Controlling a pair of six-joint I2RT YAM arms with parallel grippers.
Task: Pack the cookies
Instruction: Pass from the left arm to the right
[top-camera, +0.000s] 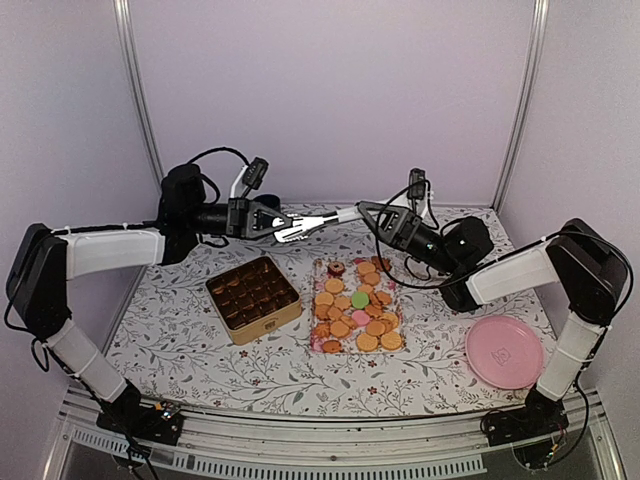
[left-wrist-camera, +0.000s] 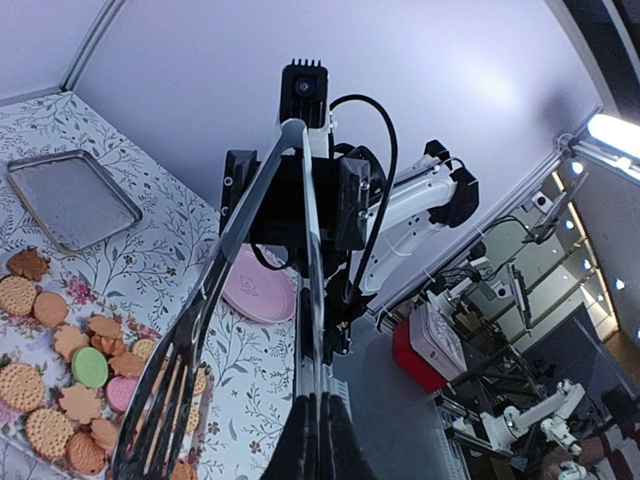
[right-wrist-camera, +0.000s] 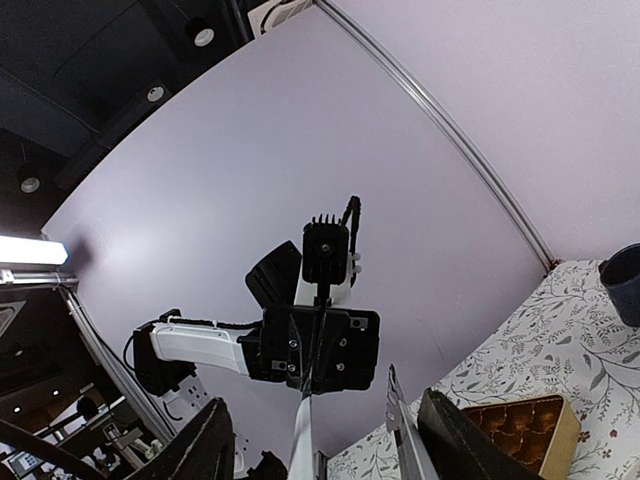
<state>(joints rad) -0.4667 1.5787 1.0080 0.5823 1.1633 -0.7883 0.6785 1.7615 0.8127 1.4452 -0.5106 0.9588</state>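
Observation:
The cookies (top-camera: 355, 305), mostly golden-orange with one green and a pink one, lie on a clear sheet at the table's middle; they also show at the lower left of the left wrist view (left-wrist-camera: 60, 370). Metal tongs (top-camera: 310, 222) hang in the air above the table's far side, between both arms. My left gripper (top-camera: 278, 225) (left-wrist-camera: 322, 440) is shut on one arm of the tongs (left-wrist-camera: 312, 300). The other arm, with a slotted end, spreads away to the side. My right gripper (top-camera: 362, 210) (right-wrist-camera: 330, 440) stands open around the tongs' hinge end, one blade (right-wrist-camera: 397, 420) close to its right finger.
A gold tin (top-camera: 253, 298) (right-wrist-camera: 520, 425) with brown compartments sits left of the cookies. A pink plate (top-camera: 505, 352) (left-wrist-camera: 258, 285) lies near the right arm's base. A shallow metal tray (left-wrist-camera: 70, 198) rests farther back, and a dark cup (right-wrist-camera: 625, 280) stands at the back left.

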